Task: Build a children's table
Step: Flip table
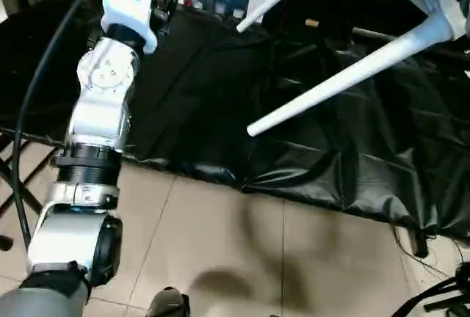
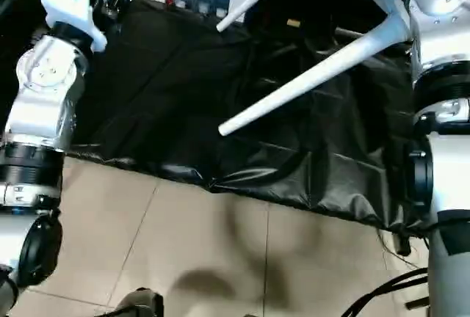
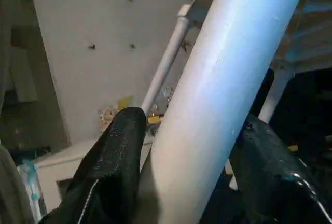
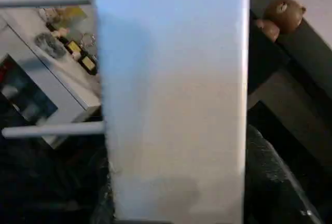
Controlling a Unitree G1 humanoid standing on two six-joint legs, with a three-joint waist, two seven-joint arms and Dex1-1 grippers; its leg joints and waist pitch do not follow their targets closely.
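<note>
Children's table held up over the bench, a gripper closed on it at each side.

You have the children's table (image 1: 352, 75) lifted clear of the black-covered bench (image 1: 220, 111), tipped so two of its white legs slant down toward you. Your left gripper (image 3: 192, 146) has its black fingers (image 3: 116, 156) either side of a round leg, clamped on it; your right gripper (image 4: 176, 182) is closed about halfway on a broad flat white part, probably the top's edge. Judging by the hollow plastic, expect it to be light and fairly stiff but smooth and slippery, and the tapered legs will tend to slide through your fingers. Hold near the flared socket ends, where the leg is thickest, and avoid levering on the long free tips.
</note>
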